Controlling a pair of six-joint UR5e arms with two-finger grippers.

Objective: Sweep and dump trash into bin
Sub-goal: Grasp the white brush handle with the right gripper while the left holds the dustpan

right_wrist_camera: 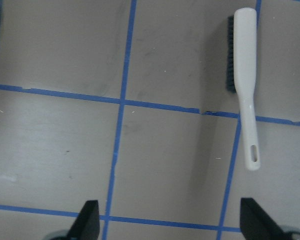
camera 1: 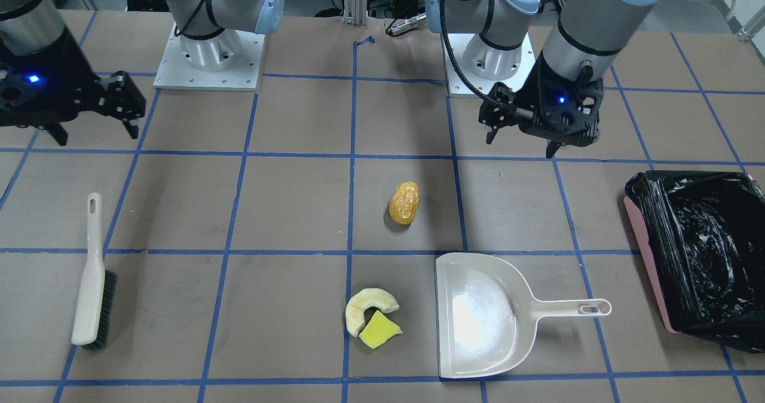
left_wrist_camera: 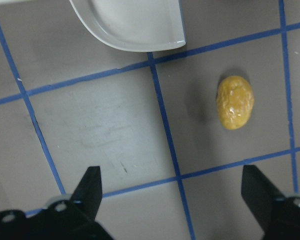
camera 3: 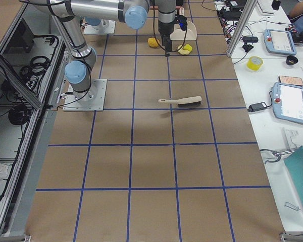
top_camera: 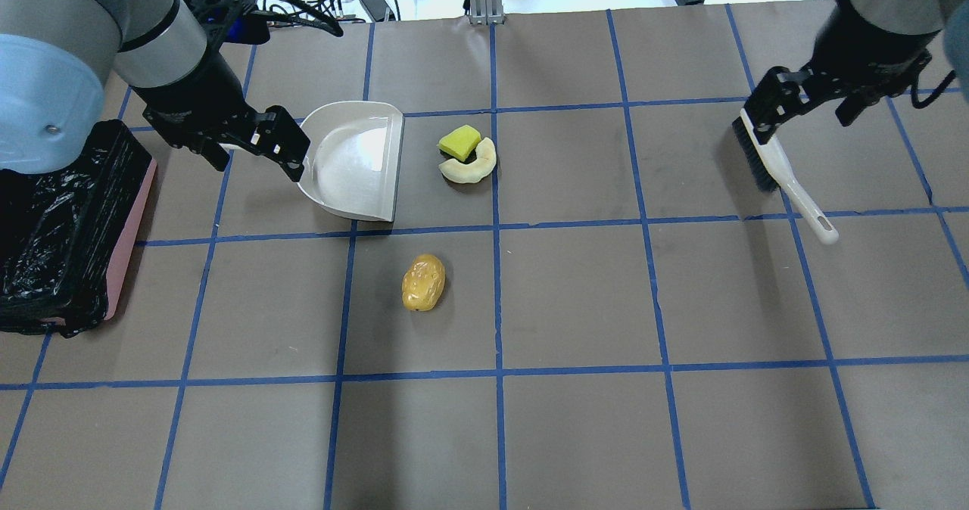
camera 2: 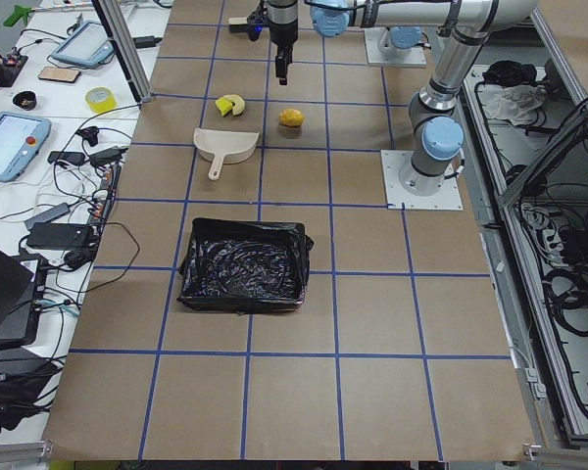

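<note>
Bin (camera 1: 646, 259) at the left edge shows black liner (camera 1: 711, 253) and a pink edge. Crescent (camera 1: 370, 301) and wedge (camera 1: 379, 330) touch, right of the dustpan (camera 1: 478, 313) mouth; lump (camera 1: 404, 202) lies nearer, apart. Left gripper (camera 1: 520, 146) and right gripper (camera 1: 95, 137) hover, jaws apart.

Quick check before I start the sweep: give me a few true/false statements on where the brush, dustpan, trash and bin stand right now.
1. The dustpan is empty. True.
2. The right gripper holds the brush. False: the brush lies on the table, and that gripper's jaws are open and empty.
3. The yellow wedge touches the crescent. True.
4. The potato is in the bin. False: it lies on the table, apart from the dustpan.
5. The left gripper has its jaws shut. False: they are open, with nothing between them.
</note>
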